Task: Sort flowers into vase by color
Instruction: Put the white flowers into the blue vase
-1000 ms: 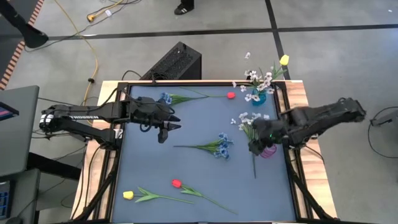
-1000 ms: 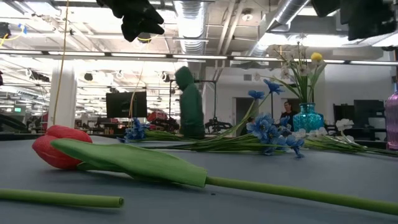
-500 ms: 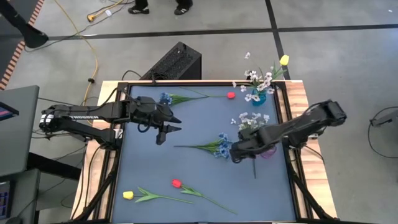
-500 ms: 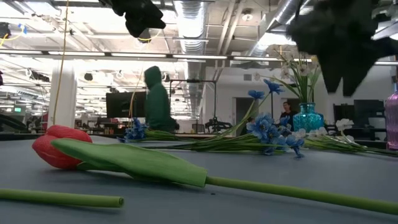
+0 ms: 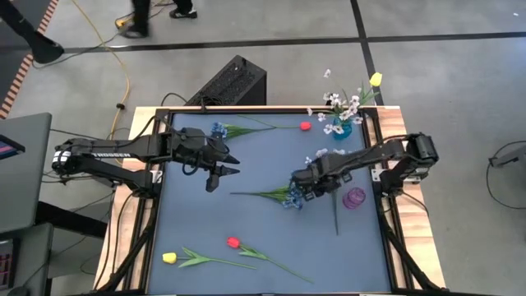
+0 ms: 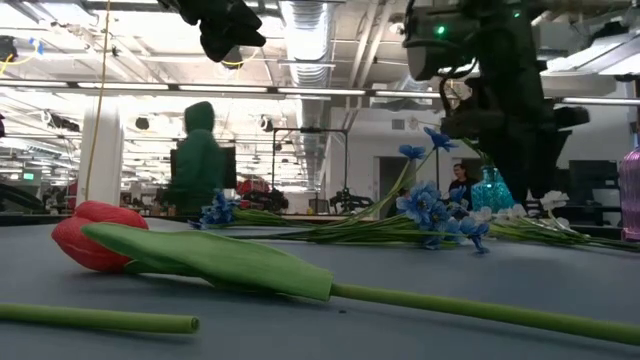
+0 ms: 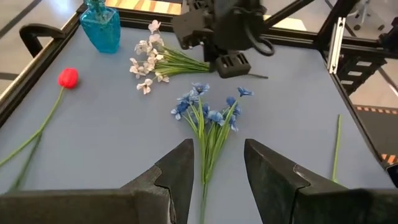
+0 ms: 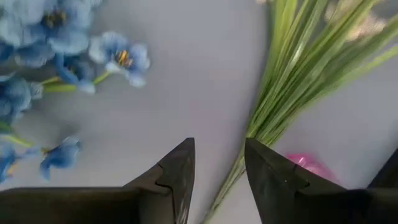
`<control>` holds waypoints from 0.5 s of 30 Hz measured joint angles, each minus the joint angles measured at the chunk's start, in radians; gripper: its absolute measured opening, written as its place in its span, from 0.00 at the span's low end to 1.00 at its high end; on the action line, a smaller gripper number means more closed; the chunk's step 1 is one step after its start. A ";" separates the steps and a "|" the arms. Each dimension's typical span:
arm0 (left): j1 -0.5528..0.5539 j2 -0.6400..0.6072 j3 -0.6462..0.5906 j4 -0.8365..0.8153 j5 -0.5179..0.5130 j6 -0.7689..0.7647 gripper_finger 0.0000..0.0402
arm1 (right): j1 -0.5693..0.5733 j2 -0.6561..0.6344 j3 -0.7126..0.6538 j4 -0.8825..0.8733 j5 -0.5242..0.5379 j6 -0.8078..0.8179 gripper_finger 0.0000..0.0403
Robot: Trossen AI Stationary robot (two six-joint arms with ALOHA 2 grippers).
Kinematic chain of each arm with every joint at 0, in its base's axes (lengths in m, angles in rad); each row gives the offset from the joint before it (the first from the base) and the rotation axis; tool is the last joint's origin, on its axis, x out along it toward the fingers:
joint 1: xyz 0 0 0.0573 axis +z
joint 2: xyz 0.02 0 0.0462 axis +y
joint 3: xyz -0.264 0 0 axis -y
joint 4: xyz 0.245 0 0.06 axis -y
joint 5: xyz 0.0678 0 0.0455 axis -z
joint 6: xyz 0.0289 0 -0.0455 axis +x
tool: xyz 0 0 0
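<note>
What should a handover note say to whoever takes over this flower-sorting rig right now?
Left gripper: open, empty, hovering left of centre.
Right gripper: fingers apart, empty, above the mat between the blue cluster and the white spray.
Done: white sprays and a yellow bud stand in the teal vase.
Left: the pink vase looks empty. Loose on the mat: both of those, a second blue stem, two red tulips, and a yellow tulip.
</note>
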State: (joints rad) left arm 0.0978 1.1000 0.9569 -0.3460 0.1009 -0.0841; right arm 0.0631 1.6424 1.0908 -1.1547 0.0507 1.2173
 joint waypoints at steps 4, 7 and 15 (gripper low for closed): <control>0.000 0.000 0.000 0.000 -0.005 -0.036 0.32 | -0.055 -0.007 -0.006 -0.022 0.023 -0.081 0.44; 0.000 0.000 0.000 -0.001 -0.013 -0.068 0.32 | -0.083 -0.021 -0.045 -0.012 0.027 -0.098 0.48; 0.000 0.000 0.000 0.000 -0.052 -0.113 0.32 | -0.106 -0.096 -0.180 0.095 0.012 -0.093 0.62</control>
State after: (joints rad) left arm 0.0978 1.1000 0.9569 -0.3464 0.0487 -0.1975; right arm -0.0425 1.5463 0.9104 -1.0602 0.0631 1.1247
